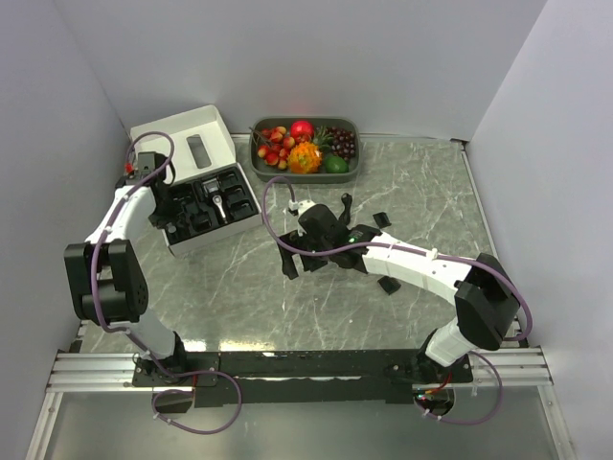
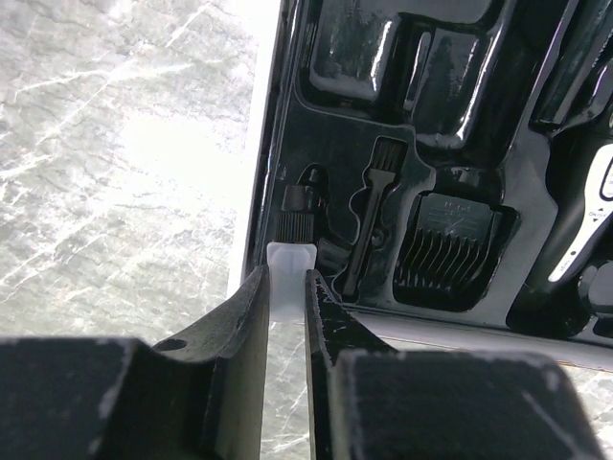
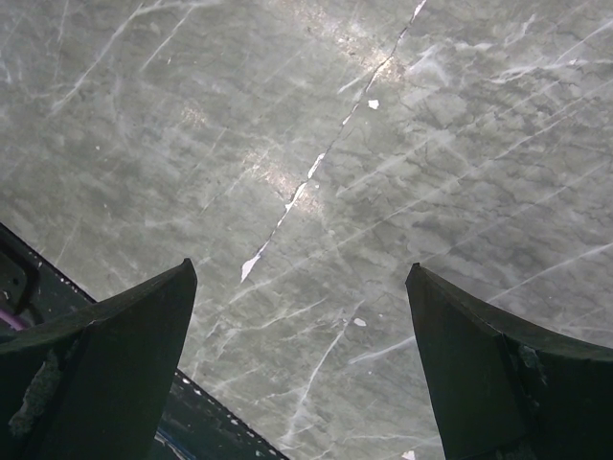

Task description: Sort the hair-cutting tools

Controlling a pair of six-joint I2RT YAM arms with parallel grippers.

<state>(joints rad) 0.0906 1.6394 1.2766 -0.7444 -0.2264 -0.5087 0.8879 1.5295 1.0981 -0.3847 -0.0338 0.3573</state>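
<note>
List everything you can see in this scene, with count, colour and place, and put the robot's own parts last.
table: one, grey marble pattern, under everything
box: one, white with a black insert, far left, lid open
hair clipper: one, black and silver, in the box's middle slot
comb guard: one clearly seen, black, in a slot beside the brush
cleaning brush: one, black, in a narrow box slot
small bottle: one, translucent white with black cap, at the box's edge
loose plastic parts: at least two, black, on the table by the right arm
fruit tray: one, grey, far centre, holding colourful fruit
left pincer: closed on the small bottle
right pincer: open, above bare table
</note>
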